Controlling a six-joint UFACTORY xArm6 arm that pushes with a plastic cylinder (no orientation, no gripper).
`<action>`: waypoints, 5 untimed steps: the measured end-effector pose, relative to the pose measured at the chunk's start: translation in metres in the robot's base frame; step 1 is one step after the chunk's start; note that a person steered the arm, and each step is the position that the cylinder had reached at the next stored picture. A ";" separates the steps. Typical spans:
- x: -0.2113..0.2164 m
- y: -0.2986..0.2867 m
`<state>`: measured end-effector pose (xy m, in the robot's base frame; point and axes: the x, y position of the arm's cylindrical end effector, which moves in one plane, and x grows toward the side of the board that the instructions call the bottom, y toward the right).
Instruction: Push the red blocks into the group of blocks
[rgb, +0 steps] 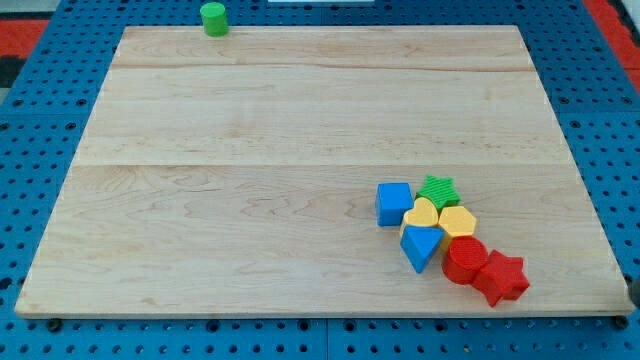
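a: what's nearest us, down at the bottom of the frame?

b: lower right, a red star block (503, 278), close to the front edge of the wooden counter (250, 200). touching it on its upper left is a red cylinder-like block (464, 259). both reds sit right against the cluster.

a: and the cluster itself?

b: just left of the red cylinder is a blue triangular block (420, 247). above that, a yellow heart block (422, 213) and, to its right, a yellow hexagon-ish block (458, 221), which touches the red cylinder from above. further back, a blue cube (393, 203) on the left and a green star block (438, 189) on the right. all packed tight together in the lower right.

a: anything farther?

b: a green cylinder (213, 18) way off at the upper left, at the counter's back edge, well apart from the rest.

a: and the end effector?

b: the tip just shows at the right edge of the frame, lower right, to the right of the blocks, but i can't tell what state it's in.
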<state>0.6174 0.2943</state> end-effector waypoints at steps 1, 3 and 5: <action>-0.001 -0.038; 0.000 -0.132; -0.039 -0.186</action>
<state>0.5787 0.1079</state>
